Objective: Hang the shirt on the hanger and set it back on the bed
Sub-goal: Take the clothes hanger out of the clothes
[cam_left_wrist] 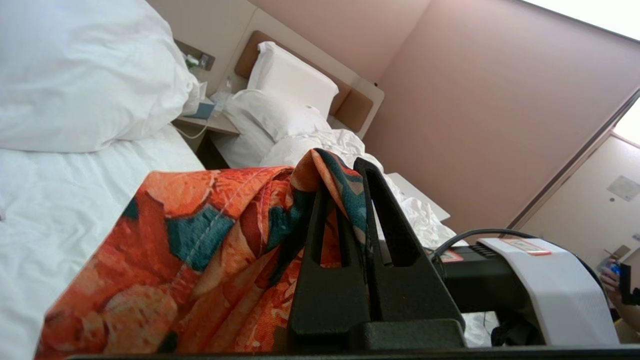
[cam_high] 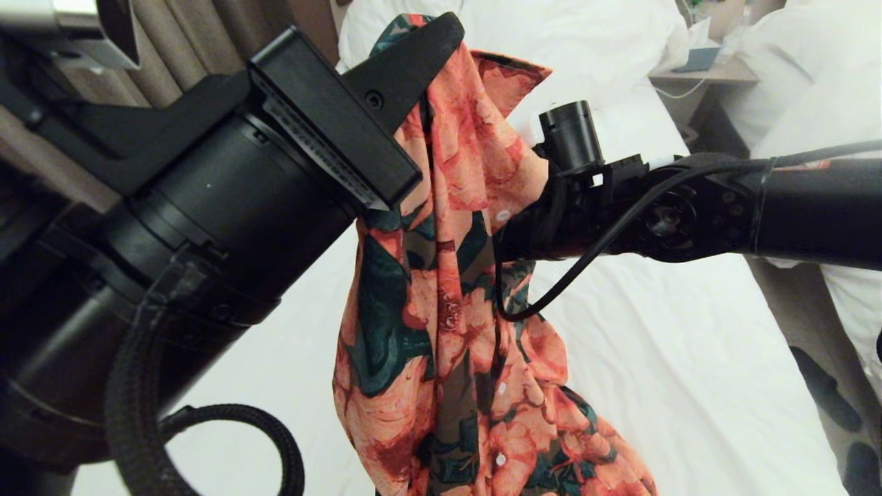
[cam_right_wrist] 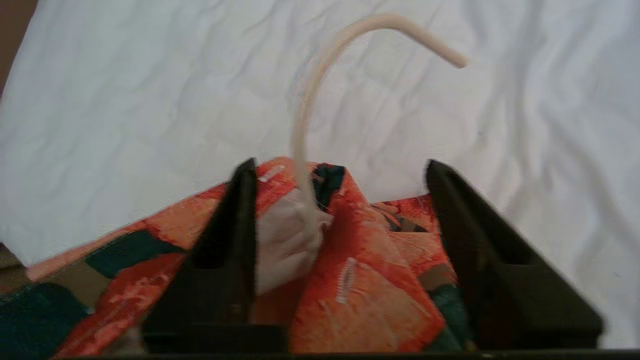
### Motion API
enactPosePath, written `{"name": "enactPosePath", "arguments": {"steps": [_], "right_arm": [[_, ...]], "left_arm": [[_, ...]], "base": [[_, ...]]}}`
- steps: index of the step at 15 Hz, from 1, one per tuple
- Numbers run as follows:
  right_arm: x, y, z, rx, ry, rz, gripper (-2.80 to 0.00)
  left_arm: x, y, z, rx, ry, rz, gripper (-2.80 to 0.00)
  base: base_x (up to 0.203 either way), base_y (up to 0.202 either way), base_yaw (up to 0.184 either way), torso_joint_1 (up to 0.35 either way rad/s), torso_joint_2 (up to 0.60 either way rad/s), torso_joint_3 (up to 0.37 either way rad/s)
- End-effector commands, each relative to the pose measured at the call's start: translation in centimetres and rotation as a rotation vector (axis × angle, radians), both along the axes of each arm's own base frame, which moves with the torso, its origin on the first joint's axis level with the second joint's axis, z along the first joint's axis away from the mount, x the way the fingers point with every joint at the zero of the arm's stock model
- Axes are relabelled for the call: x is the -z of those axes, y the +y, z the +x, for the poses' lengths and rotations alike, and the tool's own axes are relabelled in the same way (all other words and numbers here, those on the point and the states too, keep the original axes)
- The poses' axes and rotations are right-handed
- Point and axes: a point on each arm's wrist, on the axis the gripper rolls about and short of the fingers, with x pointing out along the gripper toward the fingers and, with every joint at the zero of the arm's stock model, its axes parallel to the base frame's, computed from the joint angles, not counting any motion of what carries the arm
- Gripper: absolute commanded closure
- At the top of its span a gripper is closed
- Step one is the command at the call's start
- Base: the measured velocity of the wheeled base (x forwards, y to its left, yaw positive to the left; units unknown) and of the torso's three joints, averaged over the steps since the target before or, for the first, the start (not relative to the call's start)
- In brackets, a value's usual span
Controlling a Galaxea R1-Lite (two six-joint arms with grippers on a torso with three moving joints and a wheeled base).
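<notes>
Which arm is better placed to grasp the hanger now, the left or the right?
The right, I think. The right tool is open with the hanger hook rising between its fingers, at the shirt collar. The left tool is shut on the shirt, holding it up above the bed.

Head view looks down, both wrist views close, all sharing shirt (cam_high: 448,310).

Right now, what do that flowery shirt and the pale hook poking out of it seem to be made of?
The shirt looks like thin woven fabric, matte: it drapes in soft folds with stitched seams. The hanger hook looks like smooth cream plastic or coated wire; which one is unclear.
</notes>
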Motion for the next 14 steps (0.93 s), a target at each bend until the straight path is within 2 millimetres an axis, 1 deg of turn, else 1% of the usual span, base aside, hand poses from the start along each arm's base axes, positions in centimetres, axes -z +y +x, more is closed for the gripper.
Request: {"name": "enactPosePath", "arguments": {"steps": [1,4,6,7,10,12,14], "right_arm": [[0.4,0.5,0.0,-0.008,0.006,-0.004,0.0],[0.9,1.2,0.2,-0.018,0.012,-0.01,0.0],[0.9,1.2,0.2,-0.019,0.011,-0.011,0.0],[0.6,1.1,0.1,-0.015,0.004,-0.006,0.0],[-1.2,0.2,-0.3,0.009,-0.049,0.031,0.0],[-2.4,-0.3,-0.9,0.059,-0.099,0.045,0.0],[-3.0,-0.8,-1.5,0.114,-0.117,0.029,0.0]], "left_arm": [[0.0,0.0,0.0,0.0,-0.001,-0.005,0.0],[-0.1,0.0,0.0,0.0,-0.002,-0.007,0.0],[0.0,0.0,0.0,0.0,-0.001,-0.006,0.0],[0.0,0.0,0.0,0.0,-0.001,-0.005,0.0],[0.3,-0.3,0.2,0.001,0.006,0.007,0.0],[0.7,-0.6,0.4,-0.001,0.014,0.019,0.0],[0.9,-0.7,0.4,-0.001,0.018,0.026,0.0]], "base": [[0.0,0.0,0.0,0.0,0.0,0.0],[0.0,0.0,0.0,0.0,0.0,0.0],[0.0,0.0,0.0,0.0,0.0,0.0],[0.0,0.0,0.0,0.0,0.0,0.0],[0.0,0.0,0.0,0.0,0.0,0.0],[0.0,0.0,0.0,0.0,0.0,0.0],[0.0,0.0,0.0,0.0,0.0,0.0]]}}
